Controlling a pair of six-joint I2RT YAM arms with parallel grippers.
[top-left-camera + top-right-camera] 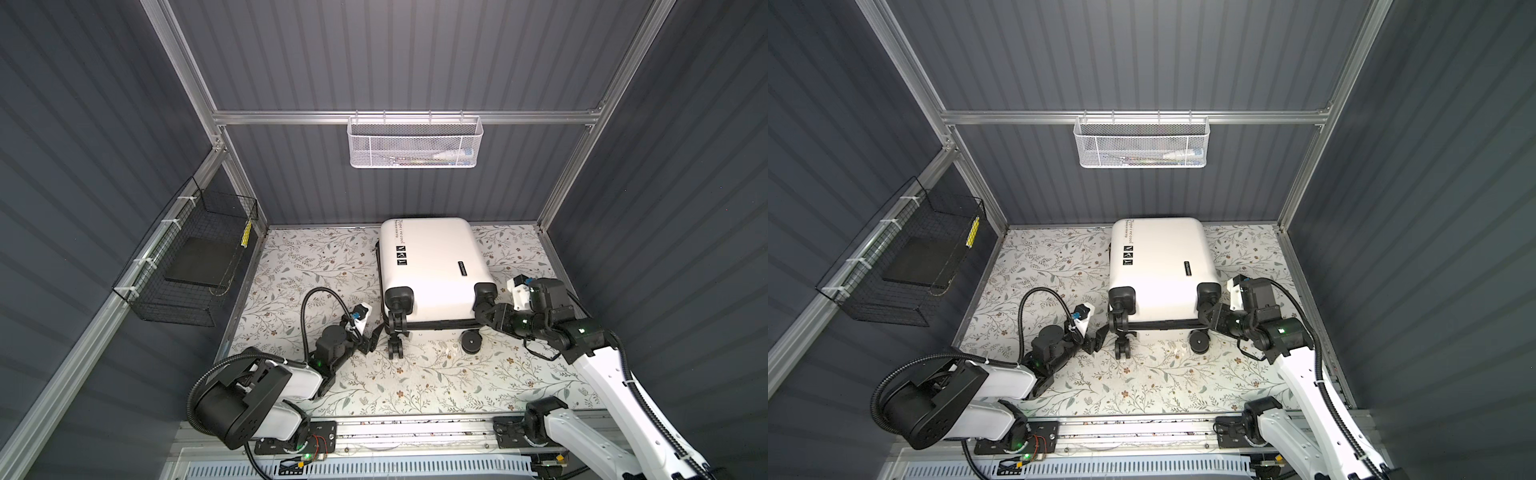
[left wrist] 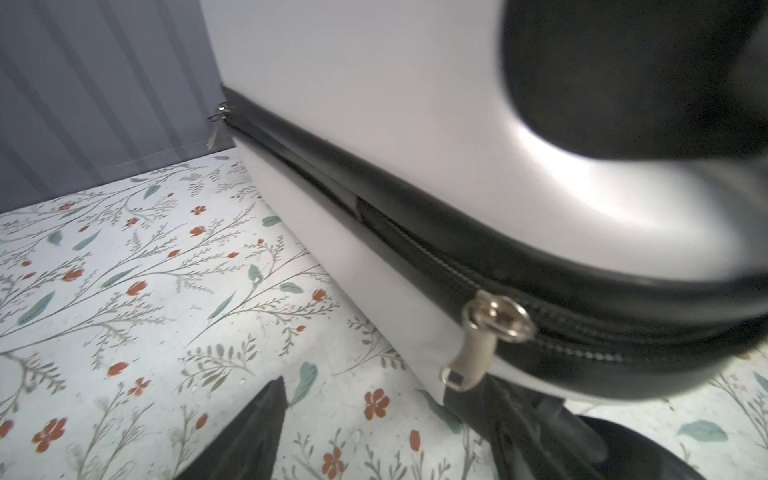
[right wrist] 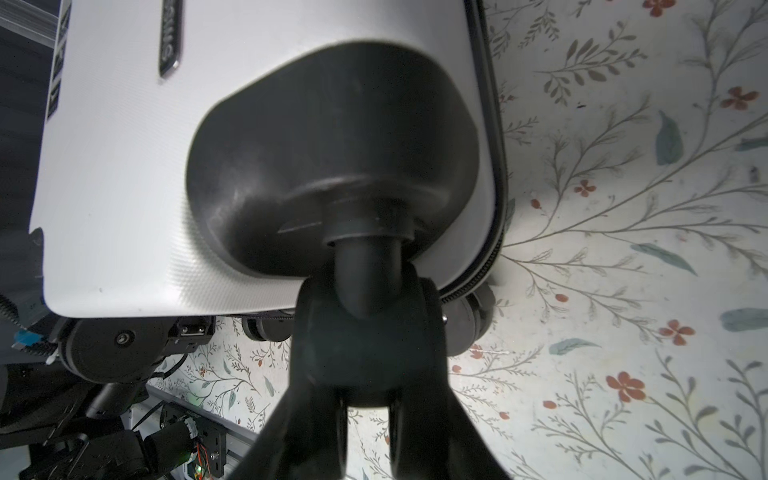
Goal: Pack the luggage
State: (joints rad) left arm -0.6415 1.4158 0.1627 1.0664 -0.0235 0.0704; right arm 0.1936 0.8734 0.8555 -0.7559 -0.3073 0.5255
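The luggage lies flat on the flowered table, toward the back wall and about midway across, lettered shell up and wheels pointing to the front edge, as both top views show. My right gripper reaches in from the right and is clenched on the wheel at the near right corner of the upper shell; in my right wrist view the two black fingers press its sides, just under the dark wheel housing. My left gripper sits low beside the near left corner of the luggage with its jaws released and spread. In my left wrist view bare table shows between the fingers, and they grip nothing. Just beside the other finger, a silver zipper pull hangs from the black zipper band that runs along the case's side. A second small slider shows at the band's far end near the wall. I cannot tell whether that finger touches the pull. The two white shells lie one on the other. A white mesh basket hangs on the back rail, and a black wire basket hangs on the left wall, both well apart from the luggage.
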